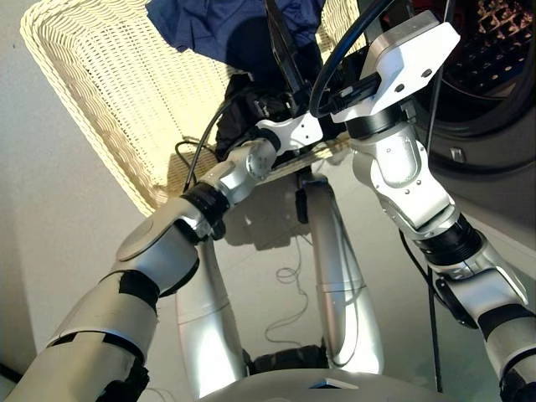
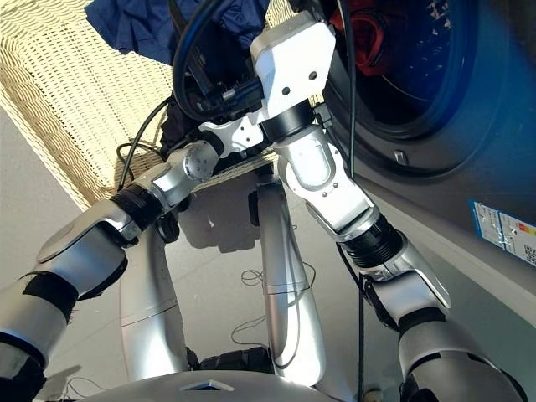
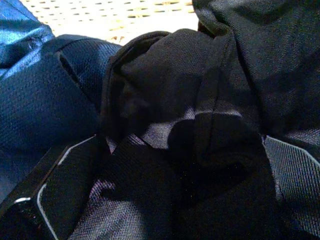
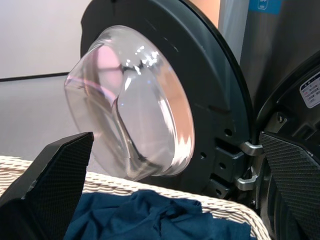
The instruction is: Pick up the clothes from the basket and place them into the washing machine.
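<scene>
- Pale floor (image 1: pixel 50 209) lies under you, with the cream wicker basket (image 1: pixel 109 92) on it and the dark grey washing machine (image 2: pixel 452 134) just to your right.
- Your left hand (image 3: pixel 165 165) is buried in the black garment (image 3: pixel 200 100) at the near rim of the basket; cloth lies over and between its fingers (image 3: pixel 50 190), but they are wide apart, not yet closed on that garment.
- Your right hand (image 4: pixel 165 190) is spread wide and holds nothing; it hangs above the basket facing the open porthole door (image 4: pixel 140 105).
- A navy blue garment (image 1: pixel 226 25) lies farther back in the basket, beside the black one.
- Something coral-red (image 2: pixel 364 33) shows inside the drum hole (image 2: pixel 402 59), so one garment looks already loaded.
- What matters next: the drum opens to the right of the left hand and higher than the basket, so the black bundle must rise and cross rightward past your right arm.
- Labels on the machine's front (image 2: pixel 502 226) are too small to read.
</scene>
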Controlling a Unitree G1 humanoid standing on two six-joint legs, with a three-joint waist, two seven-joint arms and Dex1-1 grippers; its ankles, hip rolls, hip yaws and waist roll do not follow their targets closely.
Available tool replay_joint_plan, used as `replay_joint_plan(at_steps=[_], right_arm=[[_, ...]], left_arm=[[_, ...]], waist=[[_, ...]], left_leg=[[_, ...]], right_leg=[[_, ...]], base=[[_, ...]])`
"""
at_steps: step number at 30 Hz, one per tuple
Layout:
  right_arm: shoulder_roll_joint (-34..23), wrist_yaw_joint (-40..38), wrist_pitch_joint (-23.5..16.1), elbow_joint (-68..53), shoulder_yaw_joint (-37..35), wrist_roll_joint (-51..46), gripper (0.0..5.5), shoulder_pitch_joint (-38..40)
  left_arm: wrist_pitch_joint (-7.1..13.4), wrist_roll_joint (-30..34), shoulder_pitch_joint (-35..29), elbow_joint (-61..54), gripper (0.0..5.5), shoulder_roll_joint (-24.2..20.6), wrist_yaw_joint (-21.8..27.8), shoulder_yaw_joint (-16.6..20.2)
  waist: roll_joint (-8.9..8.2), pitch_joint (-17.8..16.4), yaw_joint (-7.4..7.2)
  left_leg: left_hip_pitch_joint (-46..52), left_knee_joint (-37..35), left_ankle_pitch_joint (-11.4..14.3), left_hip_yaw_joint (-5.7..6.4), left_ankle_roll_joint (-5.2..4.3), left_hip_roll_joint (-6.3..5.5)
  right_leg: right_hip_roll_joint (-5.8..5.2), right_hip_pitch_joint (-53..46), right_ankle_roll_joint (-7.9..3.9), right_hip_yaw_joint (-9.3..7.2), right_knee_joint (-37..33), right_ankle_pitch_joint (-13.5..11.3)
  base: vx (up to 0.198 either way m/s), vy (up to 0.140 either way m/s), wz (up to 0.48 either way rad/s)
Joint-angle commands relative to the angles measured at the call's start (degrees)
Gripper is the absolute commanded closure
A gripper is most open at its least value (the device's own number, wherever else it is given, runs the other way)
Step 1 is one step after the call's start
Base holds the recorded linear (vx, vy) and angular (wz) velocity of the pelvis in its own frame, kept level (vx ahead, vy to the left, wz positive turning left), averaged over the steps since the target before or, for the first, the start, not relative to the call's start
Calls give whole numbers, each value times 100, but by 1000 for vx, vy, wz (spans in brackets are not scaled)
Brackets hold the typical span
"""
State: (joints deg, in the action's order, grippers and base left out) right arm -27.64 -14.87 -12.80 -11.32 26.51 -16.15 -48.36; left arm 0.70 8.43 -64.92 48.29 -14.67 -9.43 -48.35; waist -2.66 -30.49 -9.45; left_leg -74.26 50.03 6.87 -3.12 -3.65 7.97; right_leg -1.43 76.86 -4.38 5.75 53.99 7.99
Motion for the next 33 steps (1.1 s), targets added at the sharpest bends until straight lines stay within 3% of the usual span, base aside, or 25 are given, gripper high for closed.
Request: replay_joint_plan(at_steps=[1, 2, 3, 4, 10, 11, 12, 17, 21, 24, 25, 26, 27, 28, 29, 30, 33], right_arm=[[176, -35, -225, -520, -282, -5, 0, -94], [164, -32, -217, -540, -294, 6, 0, -85], [171, -20, -183, -526, -300, 27, 0, -71], [117, -49, -213, -525, -357, 76, 0, -67], [89, -36, -357, -506, -369, -46, 0, -3], [72, -39, -361, -497, -374, -46, 0, 0], [62, -38, -360, -490, -367, -54, 0, 6], [-28, -70, -369, -377, -416, -81, 0, 99], [-146, -208, -290, -90, -433, 14, 0, 159], [-244, -369, -209, 163, -496, 205, 0, 200], [-356, -419, -248, 153, -706, 233, 0, 393], [-407, -485, -223, 234, -744, 306, 0, 442], [-411, -540, -114, 305, -726, 290, 0, 345], [-448, -530, -188, 222, -937, 190, 0, 551], [-498, -502, -261, 195, -998, 99, 0, 737], [-567, -514, -226, 129, -1062, 25, 0, 772], [-700, -509, -327, 117, -1110, -127, 0, 810]], left_arm=[[-552, 534, 196, 1019, 0, 75, -152, 100], [-590, 586, 202, 1055, 0, 88, -172, 116], [-602, 697, 414, 1432, 0, -190, -356, 210], [-441, 847, 822, 1616, 0, -522, -156, 345], [-471, 1220, 1488, 1883, 0, -697, -202, 540], [-475, 1248, 1514, 1893, 513, -724, -189, 549], [-474, 1283, 1533, 1873, 550, -753, -195, 538], [-334, 1131, 1601, 1572, 550, -716, -208, 531], [-176, 677, 1202, 1027, 550, -391, -465, 549], [122, 104, 838, 149, 550, -128, -736, 570], [407, -301, 1001, -936, 550, -476, -615, 712], [577, -435, 1214, -1100, 550, -702, -741, 852], [595, -531, 1264, -1274, 550, -634, -825, 853], [746, -945, 1608, -2586, 550, -1080, -577, 1011], [891, -684, 1884, -3076, 550, -1551, -659, 1147], [981, -742, 2137, -3425, 550, -1947, -635, 1228], [1170, -926, 2750, -4042, 550, -2480, -726, 1589]], waist=[[45, 70, -90], [47, 70, -83], [41, 70, -67], [37, 70, -41], [12, 70, 8], [16, 70, 8], [17, 70, 14], [31, 70, 23], [65, 70, -10], [103, 70, -21], [170, 70, 18], [174, 70, 35], [172, 70, 44], [250, 70, 106], [248, 70, 134], [227, 70, 147], [165, 70, 189]], left_leg=[[-227, 481, 319, 106, 40, -117], [-249, 508, 324, 112, 48, -121], [-260, 535, 325, 121, 51, -107], [-286, 570, 333, 130, 52, -104], [-372, 714, 348, 172, 42, -126], [-380, 713, 345, 167, 39, -125], [-374, 699, 335, 157, 38, -124], [-300, 578, 277, 128, 34, -159], [-40, 34, 98, 23, -20, -157], [263, -557, -120, -50, -35, -173], [353, -724, -168, -65, -40, -202], [489, -938, -251, -77, -46, -217], [575, -1101, -283, -75, -35, -211], [655, -1260, -317, -74, -28, -242], [671, -1497, -576, -120, 15, -260], [757, -1637, -602, -154, 21, -245], [1035, -2071, -704, -228, 51, -237]], right_leg=[[52, 220, -1, -472, -156, -132], [54, 243, -4, -481, -129, -130], [65, 263, -3, -491, -99, -122], [73, 278, -1, -505, -78, -109], [58, 349, -20, -549, 96, -97], [46, 351, -19, -551, 86, -103], [31, 346, -19, -562, 87, -108], [2, 279, -10, -556, 0, -178], [-141, 61, -13, -502, -430, -342], [-221, -227, -47, -473, -945, -537], [-241, -318, -72, -466, -1095, -576], [-255, -435, -87, -467, -1273, -640], [-248, -519, -93, -467, -1421, -687], [-267, -631, -116, -482, -1608, -735], [-303, -643, -117, -491, -1835, -972], [-314, -723, -155, -474, -2002, -1039], [-317, -970, -255, -445, -2432, -1199]], base=[[0, 0, 0], [0, 0, 0], [0, 0, 0], [0, 0, 0], [0, 0, 0], [0, 0, 0], [0, 0, 0], [0, 0, 0], [0, 0, 0], [9, 19, 55], [22, 66, 110], [30, 64, 71], [33, 59, 0], [-67, 50, 10], [-73, 51, -3], [-76, 58, -12], [24, 57, -67]])
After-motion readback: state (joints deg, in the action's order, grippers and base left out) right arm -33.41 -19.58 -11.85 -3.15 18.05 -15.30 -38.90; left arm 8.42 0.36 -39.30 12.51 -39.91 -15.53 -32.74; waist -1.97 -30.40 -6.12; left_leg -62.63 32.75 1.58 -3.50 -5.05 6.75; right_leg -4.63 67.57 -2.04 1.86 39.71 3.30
